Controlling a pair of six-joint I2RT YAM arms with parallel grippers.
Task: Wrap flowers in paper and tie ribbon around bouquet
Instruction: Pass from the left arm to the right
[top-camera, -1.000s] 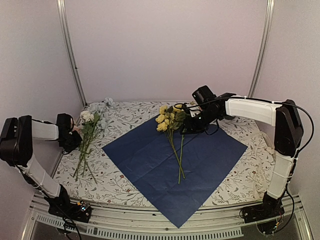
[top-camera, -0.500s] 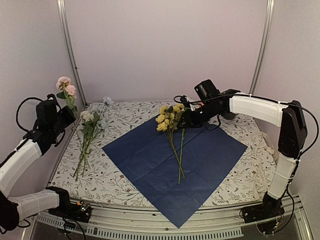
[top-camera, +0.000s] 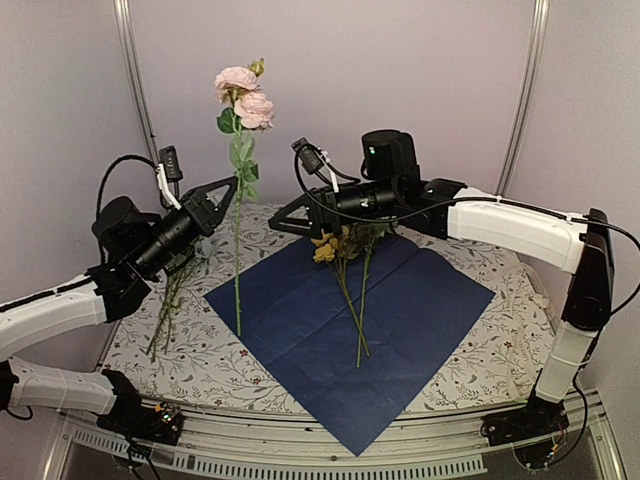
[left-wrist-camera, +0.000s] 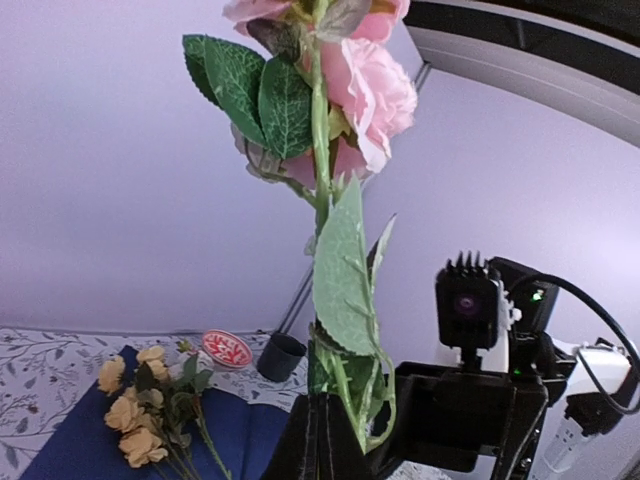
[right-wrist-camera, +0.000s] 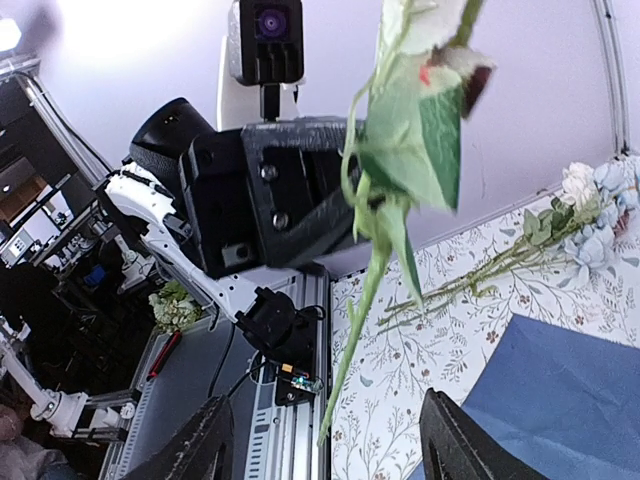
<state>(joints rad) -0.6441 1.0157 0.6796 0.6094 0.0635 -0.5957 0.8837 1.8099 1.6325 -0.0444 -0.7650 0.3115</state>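
Two arms are raised over the table in the top view. The left gripper (top-camera: 232, 185) is pinched tight on the stem of a pink flower (top-camera: 238, 95). We see it held upright with blooms high and the stem end over the left part of the navy paper (top-camera: 400, 330); we can't tell if it touches. The right gripper (top-camera: 284, 183) sits just right of that stem, fingers spread, gripping nothing. Yellow flowers (top-camera: 330, 245) lie on the paper, heads far, stems near. White and pale blue flowers (top-camera: 185, 235) lie on the tablecloth (top-camera: 480, 370), left of the paper.

Left wrist: the left gripper (left-wrist-camera: 322, 440) is pressed together on the green stem, with the pink flower (left-wrist-camera: 370, 90) rising straight above. The yellow flowers (left-wrist-camera: 135, 410) are low left on the paper (left-wrist-camera: 60, 460).

Right wrist: the right gripper (right-wrist-camera: 325, 440) is wide apart. The pink flower (right-wrist-camera: 365, 290) stem hangs in the gap, no contact visible. The left gripper (right-wrist-camera: 345, 200) clamps it higher up. The paper (right-wrist-camera: 560, 390) is low right, and the white and pale blue flowers (right-wrist-camera: 590, 190) are beyond it.
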